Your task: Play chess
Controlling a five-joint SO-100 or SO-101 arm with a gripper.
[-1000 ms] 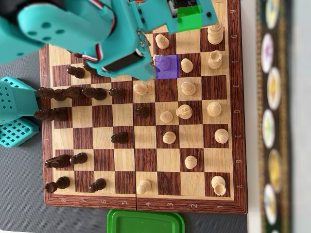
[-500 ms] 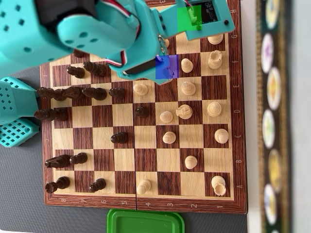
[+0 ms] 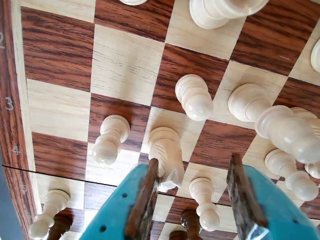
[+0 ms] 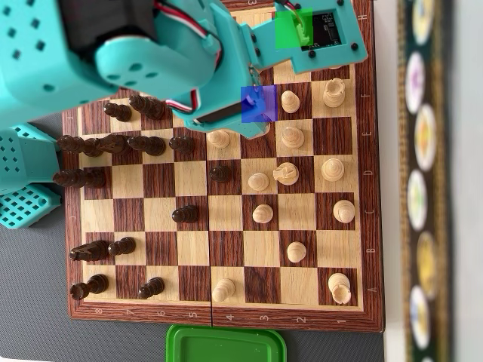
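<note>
Your gripper [image 3: 200, 200] hangs over the chessboard [image 3: 125, 65] with fingers apart, holding nothing. A white pawn [image 3: 204, 202] stands between them; lower and close.

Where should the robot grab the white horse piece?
Grab the white horse around its upper body, coming down from above. It stands upright, and a pawn stands close beside it, so sideways room is tight. The gripper is open.

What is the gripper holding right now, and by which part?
Nothing. In the wrist view the gripper hangs open above the chessboard, its fingers apart around a white pawn without touching it.
</note>
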